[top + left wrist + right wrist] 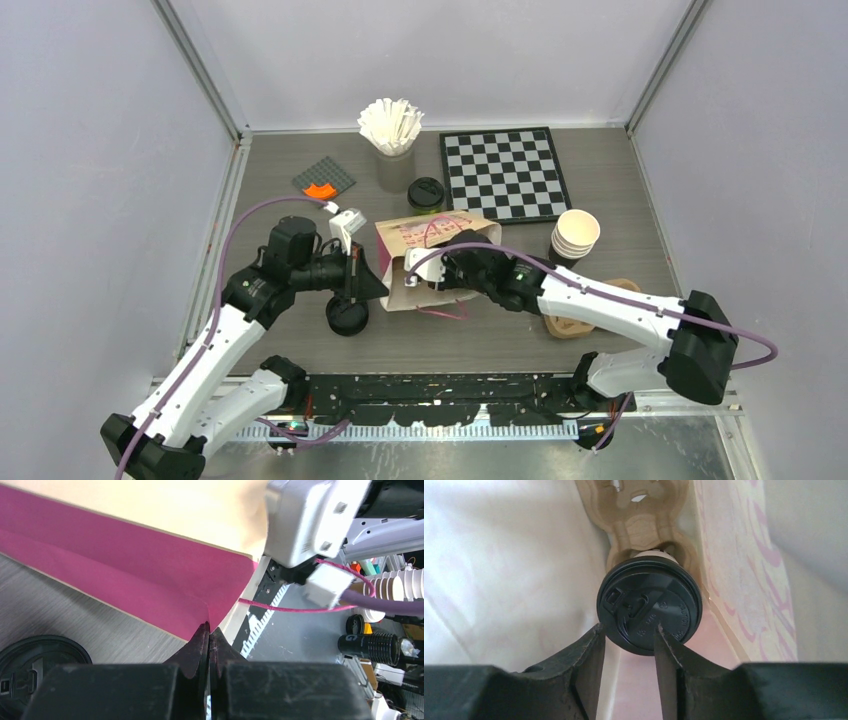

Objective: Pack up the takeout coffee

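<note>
The table point(600, 160) held everything for the job, and the largest piece, the cream paper bag point(440, 235), lay on its side at the middle with its mouth turned toward the arms. Inside it, the right wrist view showed a pulp carrier point(639, 520) pushed toward the far end, with one takeout coffee point(649, 610) seated in it, black lid facing the mouth. That cup looked packed.

Two more black-lidded cups stood outside the bag. The second lidded cup point(347, 317) was on the table just beside the left arm's wrist, near the mouth. The third lidded cup point(425, 193) stood behind the bag, next to the chessboard point(505, 172). A spare carrier point(572, 323) lay partly under the right forearm. If all the coffees were meant to go in, roughly a third of the work appeared done.

The left gripper point(209, 630) was clamped tight on the bag's pink folded edge, holding the mouth in place. The right gripper point(626, 640) was inside the bag with its jaws narrowly parted in front of the lid's lower rim. The gap was narrower than the lid, and it seemed to grip nothing, though contact at the left fingertip could not be ruled out.
</note>
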Motion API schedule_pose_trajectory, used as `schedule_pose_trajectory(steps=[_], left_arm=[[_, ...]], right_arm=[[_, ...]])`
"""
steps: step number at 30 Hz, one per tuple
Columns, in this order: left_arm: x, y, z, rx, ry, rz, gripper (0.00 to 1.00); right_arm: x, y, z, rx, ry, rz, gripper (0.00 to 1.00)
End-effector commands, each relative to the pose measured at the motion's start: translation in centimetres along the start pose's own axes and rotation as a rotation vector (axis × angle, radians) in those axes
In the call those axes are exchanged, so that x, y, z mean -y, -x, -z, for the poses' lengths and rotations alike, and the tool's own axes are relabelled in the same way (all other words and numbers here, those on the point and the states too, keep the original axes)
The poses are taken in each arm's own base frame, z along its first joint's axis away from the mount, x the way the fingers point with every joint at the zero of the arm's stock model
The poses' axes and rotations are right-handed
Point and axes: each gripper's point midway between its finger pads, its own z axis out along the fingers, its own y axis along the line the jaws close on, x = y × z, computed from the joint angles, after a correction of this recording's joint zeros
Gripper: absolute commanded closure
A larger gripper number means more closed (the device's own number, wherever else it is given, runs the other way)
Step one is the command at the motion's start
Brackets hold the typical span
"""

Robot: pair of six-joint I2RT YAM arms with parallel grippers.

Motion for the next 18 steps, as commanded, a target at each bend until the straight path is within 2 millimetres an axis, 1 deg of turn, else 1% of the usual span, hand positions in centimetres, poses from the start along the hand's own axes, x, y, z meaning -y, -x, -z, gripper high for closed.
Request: schedule_pose_trajectory(steps=[1,3,4,5,6,8,11,15,18], left_arm=[[1.1,1.3,0.8,0.016,0.001,0.028,1.0],[1.2,1.5,0.8,0.013,0.01,0.053,1.0],[1.3,1.6,0.9,0.013,0.013,0.064,1.0],[1.3,1.7,1.0,0.012,0.017,0.073,1.0],[1.4,1.8,1.0,0.01,0.02,0.089,1.0],[1.7,2.1,1.1,0.007,0.019,0.117,1.0],[2.4,2.7,1.2,0.009,0.004,0.15,1.0],[3.2,3.3,1.5,0.022,-0.006,0.188,1.0],[3.5,3.6,1.6,0.028,-0.008,0.242,1.0]], right_arm=[[1.8,1.3,3.6,0.024,0.015,-0.073,0.52],[1.6,1.4,5.0,0.017,0.052,-0.092,0.49],[1.2,1.1,5.7,-0.001,0.08,-0.096,0.48],[1.3,1.3,6.3,0.001,0.087,-0.101,0.47],[1.1,0.9,7.0,-0.021,0.103,-0.103,0.47],[1.1,0.9,8.2,-0.036,0.123,-0.116,0.47],[1.4,1.5,9.6,-0.027,0.146,-0.138,0.47],[1.4,2.3,10.9,-0.011,0.167,-0.172,0.47],[1.8,3.4,11.9,0.021,0.173,-0.228,0.46]])
